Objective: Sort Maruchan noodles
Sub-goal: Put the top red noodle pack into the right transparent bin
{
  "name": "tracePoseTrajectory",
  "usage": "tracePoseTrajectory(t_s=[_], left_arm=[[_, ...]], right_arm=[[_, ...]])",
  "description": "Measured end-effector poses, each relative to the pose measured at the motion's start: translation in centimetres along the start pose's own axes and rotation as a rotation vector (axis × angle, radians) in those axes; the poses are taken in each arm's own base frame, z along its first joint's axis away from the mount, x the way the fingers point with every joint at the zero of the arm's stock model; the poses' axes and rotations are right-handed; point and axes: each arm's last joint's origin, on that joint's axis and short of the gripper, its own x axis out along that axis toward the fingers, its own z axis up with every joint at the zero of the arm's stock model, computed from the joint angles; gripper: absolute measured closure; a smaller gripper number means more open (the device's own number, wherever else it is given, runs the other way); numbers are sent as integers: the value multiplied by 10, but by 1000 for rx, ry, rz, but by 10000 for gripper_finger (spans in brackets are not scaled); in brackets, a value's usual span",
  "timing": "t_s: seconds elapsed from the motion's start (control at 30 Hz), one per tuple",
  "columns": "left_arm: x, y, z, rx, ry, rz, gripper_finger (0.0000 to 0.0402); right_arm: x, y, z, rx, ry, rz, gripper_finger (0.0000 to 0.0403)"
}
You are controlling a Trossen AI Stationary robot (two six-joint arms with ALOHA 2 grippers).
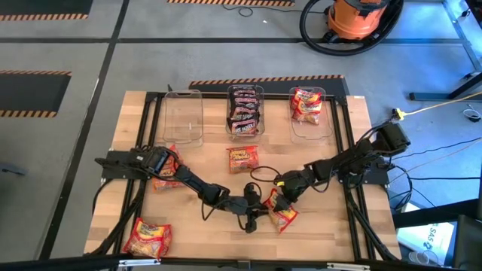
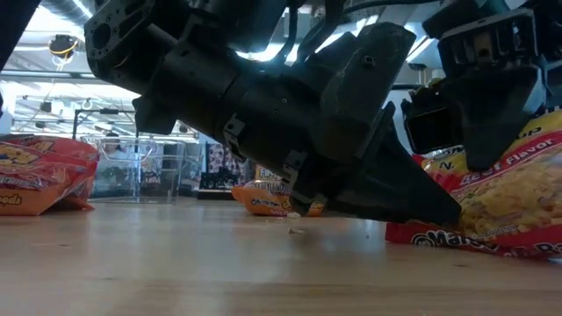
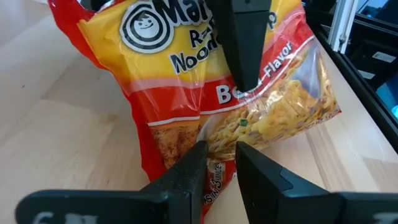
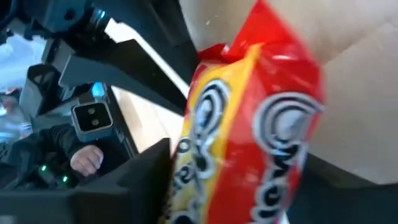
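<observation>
The near-centre packet, judged light, crinkly, slippery and brittle inside, is pinched at its edge by the left gripper and best taken by the seam, while the right gripper, over it, cannot be judged.

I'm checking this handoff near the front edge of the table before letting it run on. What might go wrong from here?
1. Both grippers meet on one packet: the left gripper pinches its edge while the right gripper closes in, so the wrap may tear or slip.
2. The arms nearly touch in the low view; fingers may collide.
3. Cables lie near the arms and might snag.
</observation>
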Motion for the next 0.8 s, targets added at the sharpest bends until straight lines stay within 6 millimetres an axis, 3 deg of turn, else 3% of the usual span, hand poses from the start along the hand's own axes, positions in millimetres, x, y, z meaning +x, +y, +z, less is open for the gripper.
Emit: tracePoseTrajectory(t_s=[0.23,0.37,0.6,0.8], left_arm=[[0,-1,1,4,-7,-4,319],[-5,-6,12,16,-15,-73,319],[-29,-14,40,66,125,-122,319],[-51,-22,49,119,218,-93,319]], right_arm=[[0,1,-1,-72,36,17,316],[-1,2,0,-174,19,16,371],[-10,8,-1,-293,-15,21,366],[-42,17,0,-392,-75,-16,373]])
